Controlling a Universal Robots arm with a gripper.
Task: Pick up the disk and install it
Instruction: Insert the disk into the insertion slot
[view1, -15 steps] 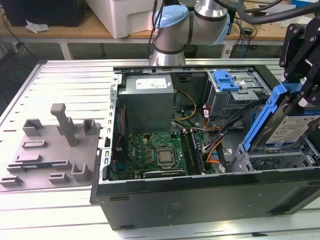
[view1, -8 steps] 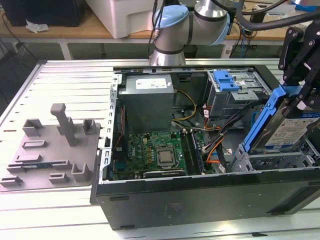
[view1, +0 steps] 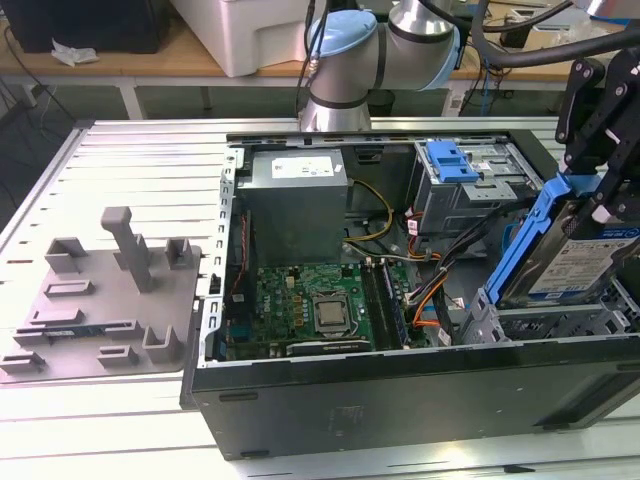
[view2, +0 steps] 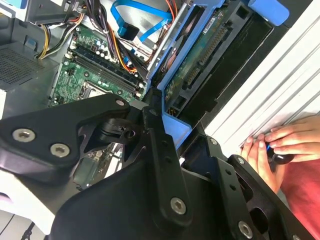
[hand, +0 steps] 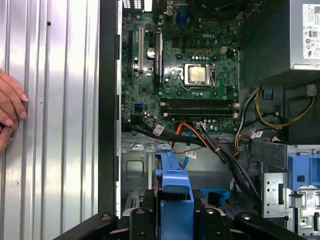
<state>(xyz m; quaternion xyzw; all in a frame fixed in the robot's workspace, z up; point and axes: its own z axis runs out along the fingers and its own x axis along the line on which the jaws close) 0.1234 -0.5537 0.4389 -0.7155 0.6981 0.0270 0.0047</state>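
The disk (view1: 578, 262), silver with a blue-and-white label and a blue rail frame, hangs tilted on edge over the drive bay at the exterior view's right end of the open computer case (view1: 400, 400). My gripper (view1: 598, 195) comes down from above and is shut on the disk's upper end. In the second wrist view the disk's green circuit-board underside (view2: 197, 67) shows inside the blue frame, with the black fingers (view2: 157, 145) clamped on the frame. The first wrist view looks along the blue rail (hand: 174, 187) held in my gripper (hand: 175, 212), with the bay floor beneath.
Inside the case lie a green motherboard (view1: 310, 305), a grey power supply box (view1: 295, 205), a bare blue bracket (view1: 450, 160) and loose cables (view1: 430, 290). A grey fixture plate (view1: 100, 300) lies at the exterior view's left. A person's hand (hand: 10, 110) rests on the table beside the case.
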